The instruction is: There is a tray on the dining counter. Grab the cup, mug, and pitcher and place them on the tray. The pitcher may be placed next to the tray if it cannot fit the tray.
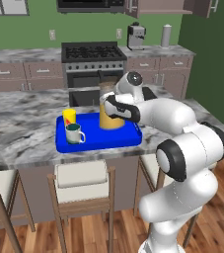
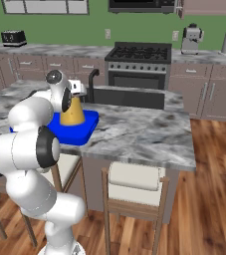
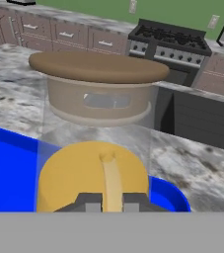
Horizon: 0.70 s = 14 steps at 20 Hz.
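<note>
Nearest the cameras, wooden stools (image 1: 82,184) with pale cushions stand under the front edge of the dining surface (image 1: 19,141), a long grey-white marbled slab. On that slab lies the bright blue tray (image 1: 96,140), the landmark for the rest. At the tray's left end stands the white-grey mug (image 1: 74,133) with its teal inside, and just behind it, also on the tray, the yellow cup (image 1: 69,116) with a red mark. Toward the tray's right end stands the pitcher (image 1: 110,118), a clear conical carafe with orange-yellow contents and a brown top, upright with its base down on the blue floor of the tray. The tool (image 3: 111,201) is closed on the pitcher: in the hand view its two dark fingertips (image 3: 90,202) close on either side of its narrow handle, and in the left base view the dark hand sits against the pitcher's right side. Beyond the tray, past the far edge of the surface, a black stove (image 1: 93,62) sits in the back worktop, with a coffee machine (image 1: 136,36) and a grey cylinder (image 1: 166,35) to its right.
</note>
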{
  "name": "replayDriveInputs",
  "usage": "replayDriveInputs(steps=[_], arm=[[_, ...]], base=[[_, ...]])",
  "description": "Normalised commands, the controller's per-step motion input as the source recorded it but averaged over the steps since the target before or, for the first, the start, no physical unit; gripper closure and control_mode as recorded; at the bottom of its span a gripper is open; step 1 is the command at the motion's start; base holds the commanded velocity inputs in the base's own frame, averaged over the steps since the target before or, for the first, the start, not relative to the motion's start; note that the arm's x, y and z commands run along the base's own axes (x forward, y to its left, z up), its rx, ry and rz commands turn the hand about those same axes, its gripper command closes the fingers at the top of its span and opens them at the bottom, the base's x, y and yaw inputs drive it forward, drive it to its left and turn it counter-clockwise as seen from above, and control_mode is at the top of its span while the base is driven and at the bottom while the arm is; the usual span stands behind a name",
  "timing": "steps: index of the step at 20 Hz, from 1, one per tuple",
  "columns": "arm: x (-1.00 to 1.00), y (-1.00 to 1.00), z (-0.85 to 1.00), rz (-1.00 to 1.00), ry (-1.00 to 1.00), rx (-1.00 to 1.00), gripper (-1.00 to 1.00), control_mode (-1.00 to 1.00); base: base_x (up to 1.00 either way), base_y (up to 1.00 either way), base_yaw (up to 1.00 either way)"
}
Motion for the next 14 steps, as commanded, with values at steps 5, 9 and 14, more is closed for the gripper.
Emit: replayDriveInputs(steps=[5,9,14], arm=[[0.0,0.0,0.0,0.0,0.0,0.0,1.0,-1.0],[0.0,0.0,0.0,0.0,0.0,0.0,-1.0,-1.0],[0.0,0.0,0.0,0.0,0.0,0.0,-1.0,-1.0]], base=[[0.0,0.0,0.0],[0.0,0.0,0.0],[0.0,0.0,0.0]])
